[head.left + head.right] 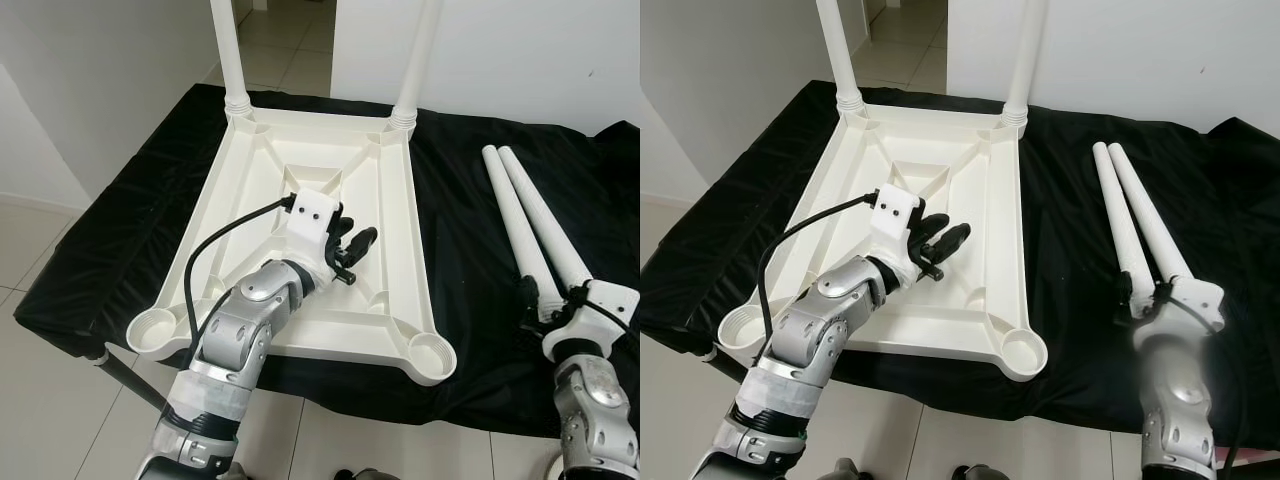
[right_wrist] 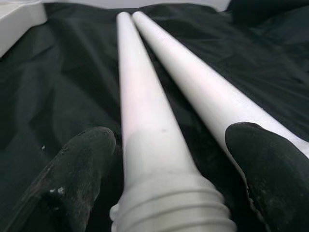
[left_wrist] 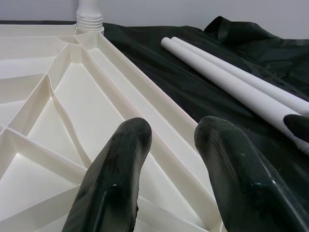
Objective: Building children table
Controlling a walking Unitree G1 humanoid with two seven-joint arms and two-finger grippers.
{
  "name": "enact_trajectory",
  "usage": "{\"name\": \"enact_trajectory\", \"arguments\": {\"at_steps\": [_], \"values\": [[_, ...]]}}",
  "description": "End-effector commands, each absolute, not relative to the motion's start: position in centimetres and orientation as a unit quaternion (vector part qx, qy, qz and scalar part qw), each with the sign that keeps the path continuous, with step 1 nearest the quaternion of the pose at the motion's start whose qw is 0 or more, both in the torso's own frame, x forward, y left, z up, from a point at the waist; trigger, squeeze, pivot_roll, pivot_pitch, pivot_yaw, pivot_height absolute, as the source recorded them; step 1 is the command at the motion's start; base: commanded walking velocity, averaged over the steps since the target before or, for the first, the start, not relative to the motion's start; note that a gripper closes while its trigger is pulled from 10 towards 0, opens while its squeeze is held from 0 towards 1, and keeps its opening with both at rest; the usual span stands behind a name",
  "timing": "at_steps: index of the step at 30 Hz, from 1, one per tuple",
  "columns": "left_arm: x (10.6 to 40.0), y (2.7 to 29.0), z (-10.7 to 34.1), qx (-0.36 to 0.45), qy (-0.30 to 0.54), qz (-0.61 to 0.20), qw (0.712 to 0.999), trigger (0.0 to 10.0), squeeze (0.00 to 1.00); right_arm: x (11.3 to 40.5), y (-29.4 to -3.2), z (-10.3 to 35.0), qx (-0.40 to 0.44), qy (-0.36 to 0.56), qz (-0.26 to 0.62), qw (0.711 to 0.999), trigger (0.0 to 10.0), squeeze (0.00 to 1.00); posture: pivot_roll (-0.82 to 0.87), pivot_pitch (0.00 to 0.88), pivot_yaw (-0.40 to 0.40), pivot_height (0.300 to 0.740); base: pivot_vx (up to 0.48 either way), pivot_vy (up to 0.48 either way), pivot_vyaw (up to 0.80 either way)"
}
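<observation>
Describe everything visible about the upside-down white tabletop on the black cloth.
The tabletop is a white, plastic-looking rectangle lying underside up on the black cloth. Raised ribs cross its underside around a central rectangular recess. Each corner carries a round socket: the two far ones hold upright white legs, the two near ones are empty. The left gripper, fingers apart, hovers over its middle; contact cannot be judged. Two loose legs lie apart from it.

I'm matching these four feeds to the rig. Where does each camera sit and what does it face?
Eye views: head, looking down at the upturned tabletop on the black cloth; both arms show.
Left wrist view: along the open left gripper over the tabletop.
Right wrist view: along the open right gripper straddling one loose leg.
All views share the loose legs.
</observation>
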State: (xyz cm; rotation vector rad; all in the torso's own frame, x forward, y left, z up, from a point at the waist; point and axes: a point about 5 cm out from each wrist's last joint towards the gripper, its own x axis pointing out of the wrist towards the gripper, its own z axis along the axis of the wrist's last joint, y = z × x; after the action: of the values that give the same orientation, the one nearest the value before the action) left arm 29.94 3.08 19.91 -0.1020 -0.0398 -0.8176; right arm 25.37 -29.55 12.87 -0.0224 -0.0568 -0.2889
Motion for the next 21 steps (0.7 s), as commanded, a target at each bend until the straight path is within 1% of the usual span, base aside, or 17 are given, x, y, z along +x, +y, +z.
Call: {"name": "enact_trajectory", "arguments": {"at_steps": [1, 4, 7, 12, 21], "values": [[29.8, 3.1, 19.6, -0.042, -0.011, -0.4, 0.915, 10.0, 0.0, 25.4, -29.4, 12.1, -0.002, -0.01, -0.128, 0.992, 10.0, 0.0, -0.03, 0.117, -0.016, 0.74, 0.0, 0.0, 0.0], [29.9, 3.1, 19.5, -0.041, -0.01, -0.4, 0.916, 10.0, 0.0, 25.5, -29.2, 12.1, 0.001, -0.01, -0.118, 0.993, 10.0, 0.0, -0.03, 0.117, -0.016, 0.74, 0.0, 0.0, 0.0], [30.3, 3.2, 19.8, -0.034, -0.015, -0.396, 0.918, 10.0, 0.0, 25.8, -28.9, 11.8, 0.001, 0.001, -0.095, 0.995, 10.0, 0.0, -0.03, 0.13, -0.035, 0.74, 0.0, 0.0, 0.0], [31.0, 3.5, 20.4, -0.035, -0.028, -0.368, 0.929, 10.0, 0.0, 26.1, -27.9, 10.8, 0.01, 0.019, -0.066, 0.998, 10.0, 0.0, -0.02, 0.124, -0.041, 0.74, 0.0, 0.0, 0.0], [31.0, 3.5, 20.9, -0.032, -0.038, -0.36, 0.932, 10.0, 0.0, 25.9, -27.1, 10.2, 0.016, 0.02, -0.063, 0.998, 10.0, 0.0, -0.02, 0.132, -0.045, 0.74, 0.0, 0.0, 0.0]]}}
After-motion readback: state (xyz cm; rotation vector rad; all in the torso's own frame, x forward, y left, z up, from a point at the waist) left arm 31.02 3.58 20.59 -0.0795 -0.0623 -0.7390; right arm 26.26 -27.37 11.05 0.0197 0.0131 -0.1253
